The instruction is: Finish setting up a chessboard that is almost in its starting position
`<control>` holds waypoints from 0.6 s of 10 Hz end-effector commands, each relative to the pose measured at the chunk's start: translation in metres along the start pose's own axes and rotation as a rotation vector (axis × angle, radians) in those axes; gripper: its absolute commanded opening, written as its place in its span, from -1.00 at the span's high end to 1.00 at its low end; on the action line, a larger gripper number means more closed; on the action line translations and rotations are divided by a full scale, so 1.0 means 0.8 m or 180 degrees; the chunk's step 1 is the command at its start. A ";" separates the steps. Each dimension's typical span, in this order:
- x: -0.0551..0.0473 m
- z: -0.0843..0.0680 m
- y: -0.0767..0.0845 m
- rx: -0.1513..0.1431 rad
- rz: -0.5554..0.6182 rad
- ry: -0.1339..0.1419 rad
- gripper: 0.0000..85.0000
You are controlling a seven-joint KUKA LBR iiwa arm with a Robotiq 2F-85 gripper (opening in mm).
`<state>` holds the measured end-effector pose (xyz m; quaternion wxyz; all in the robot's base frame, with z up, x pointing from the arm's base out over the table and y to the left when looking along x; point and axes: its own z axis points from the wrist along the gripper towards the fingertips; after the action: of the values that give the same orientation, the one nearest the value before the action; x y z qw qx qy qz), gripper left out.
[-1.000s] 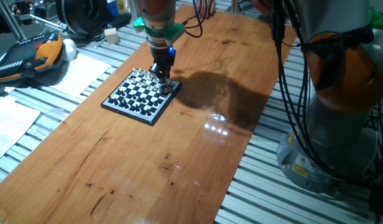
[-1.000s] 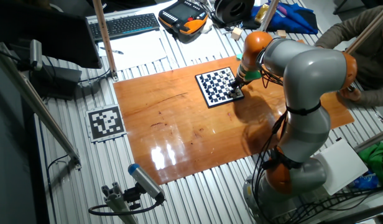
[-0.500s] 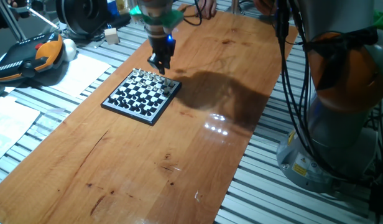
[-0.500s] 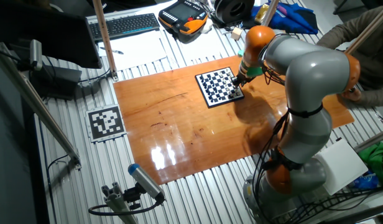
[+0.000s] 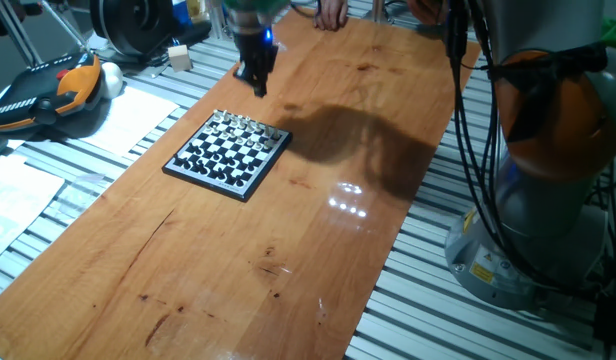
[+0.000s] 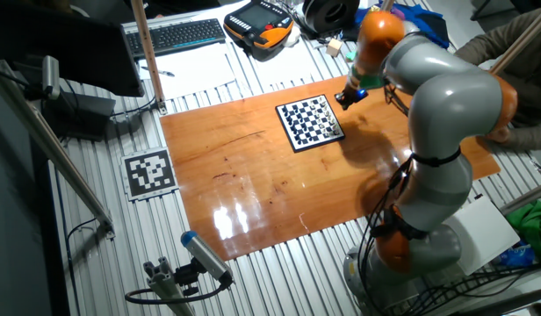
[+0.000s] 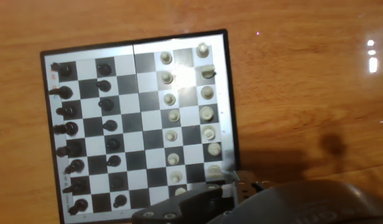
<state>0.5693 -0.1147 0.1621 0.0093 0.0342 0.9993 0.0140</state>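
The chessboard (image 5: 228,152) lies on the wooden table, also in the other fixed view (image 6: 310,122). In the hand view the chessboard (image 7: 138,121) shows dark pieces in its first and third columns from the left and pale pieces in its first and third from the right. My gripper (image 5: 258,82) hangs well above the table beyond the board's far right corner, clear of the pieces; it also shows in the other fixed view (image 6: 343,100). Its fingers stand slightly apart with nothing between them. In the hand view my gripper (image 7: 238,185) covers the board's lower right corner, so that square is hidden.
White paper sheets (image 5: 128,118) and an orange and black teach pendant (image 5: 48,95) lie left of the table. A keyboard (image 6: 178,37) sits at the back. A person's arm (image 6: 508,53) is at the right. The arm's base (image 5: 548,180) stands beside the table.
My gripper has risen from the board's near right corner and drawn away toward the far side of the table. The board has not moved.
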 end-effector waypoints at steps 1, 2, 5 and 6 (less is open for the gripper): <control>0.000 -0.020 -0.004 -0.0005 -0.0009 0.0008 1.00; 0.004 -0.026 -0.007 0.0021 -0.0014 -0.0028 1.00; 0.021 -0.033 -0.005 -0.0031 -0.0077 -0.0088 1.00; 0.022 -0.031 -0.002 -0.0081 -0.0085 -0.0110 1.00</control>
<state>0.5514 -0.1156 0.1865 0.0288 0.0211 0.9990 0.0279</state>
